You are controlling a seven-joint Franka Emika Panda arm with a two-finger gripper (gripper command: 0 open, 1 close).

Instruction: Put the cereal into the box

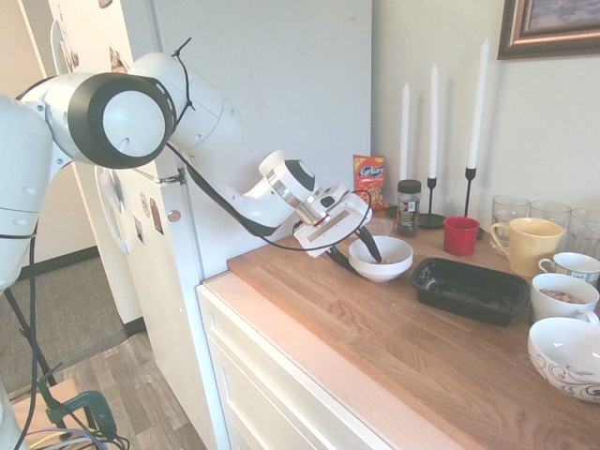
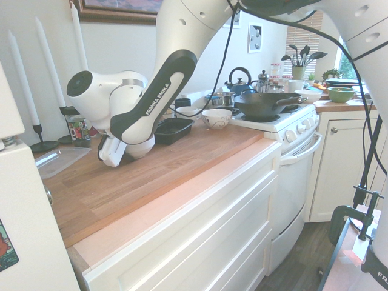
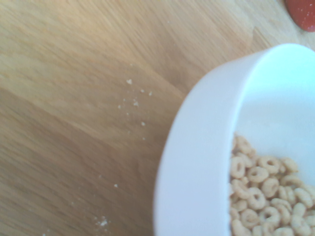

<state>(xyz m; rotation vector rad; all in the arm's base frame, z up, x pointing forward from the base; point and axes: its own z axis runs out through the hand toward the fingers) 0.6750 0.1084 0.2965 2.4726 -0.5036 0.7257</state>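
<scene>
On the wooden countertop (image 1: 394, 328) of a kitchen, beside a white fridge at one end and a white stove (image 2: 285, 121) at the other, sits a white bowl (image 1: 381, 258) near the back, toward the fridge end. Its rim is between the gripper's open fingers, one dark finger (image 1: 369, 246) inside the bowl and the other outside against its wall. The cereal (image 3: 261, 191), small tan rings, lies in the bottom of that bowl, and a few crumbs are scattered on the wood just beside it. The black box (image 1: 469, 289) stands just beside the bowl, farther from the fridge, apart from it and with nothing visible inside. Past the box, toward the stove end, mugs crowd together: a yellow mug (image 1: 527, 246), white cups and a patterned bowl (image 1: 565, 356); a red cup stands behind the box. Along the back wall stand tall white candles (image 1: 478, 98) in dark holders, a dark-lidded jar (image 1: 408, 206) and an orange snack bag (image 1: 369, 178). A clear plastic container (image 2: 60, 160) lies at the back corner by the fridge. The front half of the countertop, all along its front edge, is bare wood.
</scene>
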